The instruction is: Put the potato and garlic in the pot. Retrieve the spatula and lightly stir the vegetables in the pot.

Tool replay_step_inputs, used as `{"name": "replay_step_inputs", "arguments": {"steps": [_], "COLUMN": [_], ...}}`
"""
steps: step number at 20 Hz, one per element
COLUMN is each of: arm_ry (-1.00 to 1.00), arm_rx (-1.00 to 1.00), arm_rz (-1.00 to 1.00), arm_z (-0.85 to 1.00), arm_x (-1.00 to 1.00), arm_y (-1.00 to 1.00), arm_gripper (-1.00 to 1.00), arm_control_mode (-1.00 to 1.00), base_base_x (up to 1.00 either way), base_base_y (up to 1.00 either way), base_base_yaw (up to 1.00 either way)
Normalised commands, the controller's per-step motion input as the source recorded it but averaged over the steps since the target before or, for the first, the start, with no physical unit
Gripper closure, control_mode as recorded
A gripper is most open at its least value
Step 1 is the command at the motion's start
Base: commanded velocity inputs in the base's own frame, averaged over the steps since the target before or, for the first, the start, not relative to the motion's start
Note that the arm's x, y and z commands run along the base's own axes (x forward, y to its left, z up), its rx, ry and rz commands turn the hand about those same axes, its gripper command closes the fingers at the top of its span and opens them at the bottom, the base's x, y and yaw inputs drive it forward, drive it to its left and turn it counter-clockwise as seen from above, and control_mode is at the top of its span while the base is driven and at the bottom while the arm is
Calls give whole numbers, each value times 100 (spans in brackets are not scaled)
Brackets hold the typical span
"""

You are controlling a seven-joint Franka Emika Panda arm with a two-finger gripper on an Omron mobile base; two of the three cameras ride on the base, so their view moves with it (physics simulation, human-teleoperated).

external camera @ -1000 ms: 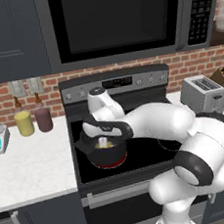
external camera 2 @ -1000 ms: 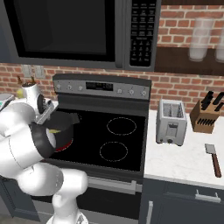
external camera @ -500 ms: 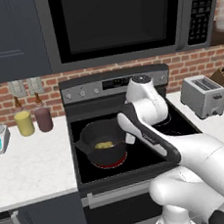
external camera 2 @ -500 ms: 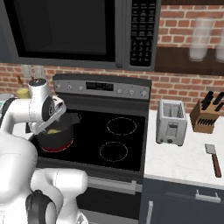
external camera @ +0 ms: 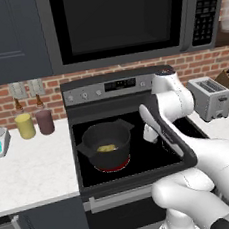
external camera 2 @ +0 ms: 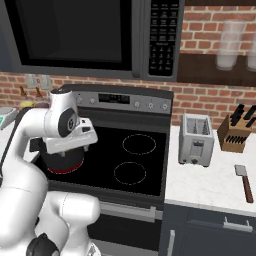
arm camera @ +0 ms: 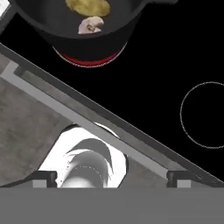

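The pot (external camera: 108,146) is seen on the front left burner of the stove (external camera 2: 135,165), with the potato (arm camera: 87,6) and the garlic (arm camera: 91,24) lying inside it, the potato cut off at the hand view's edge. The jaws are spread wide and empty, well apart from the pot. The spatula (external camera 2: 243,180) lies on the bench (external camera 2: 210,187) right of the toaster (external camera 2: 196,139).
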Motion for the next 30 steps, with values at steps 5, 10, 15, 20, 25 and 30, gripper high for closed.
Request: {"name": "replay_step_inputs", "arguments": {"steps": [5,10,15,20,25,30], "arm_ry": [3,-45,-38,0,0,0], "arm_rx": [0,0,-2,0,0,0], "arm_rz": [-25,-4,0,2,0,0], "arm_z": [85,80,54,1,0,0], "arm_x": [-41,-92,-62,-5,0,0], "arm_y": [-49,-4,15,2,0,0], "arm_gripper": [-100,-100,-100,-100,-100,-100], "arm_control_mode": [-100,-100,-100,100,100,100], "base_base_x": [0,0,0,0,-17,-12], "base_base_y": [0,0,0,0,-39,-100], "base_base_yaw": [0,0,0,0,-10,-19]}}
